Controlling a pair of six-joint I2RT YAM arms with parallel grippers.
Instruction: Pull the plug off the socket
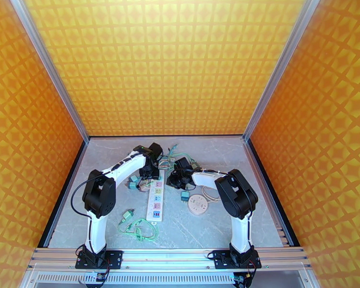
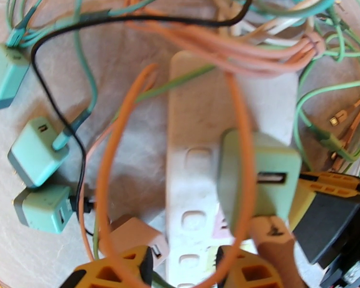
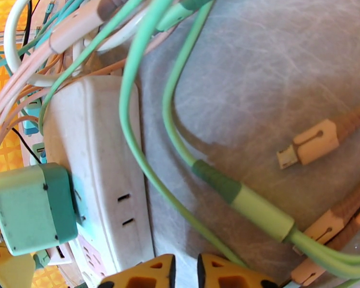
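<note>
A pale green plug (image 2: 259, 181) with a USB port sits in the white socket strip (image 2: 199, 154), also seen as the plug (image 3: 33, 207) on the strip (image 3: 101, 174). My left gripper (image 2: 185, 272) hangs over the strip, open, its right finger (image 2: 247, 272) just below the plug and not touching it. An orange cable (image 2: 108, 174) loops across the strip and over the plug. My right gripper (image 3: 185, 274) is shut, fingertips nearly touching, at the strip's right edge with nothing visible between them. Its yellow finger (image 2: 331, 186) lies beside the plug. The strip (image 1: 156, 202) lies mid-table between both arms.
Loose teal chargers (image 2: 33, 157) (image 2: 43, 207) (image 2: 5, 75) and a pink one (image 2: 137, 238) lie left of the strip. Tangled green, pink and white cables (image 3: 213, 178) crowd its far end. A round pink socket (image 1: 198, 205) and a green cable bundle (image 1: 139, 229) lie nearer the bases.
</note>
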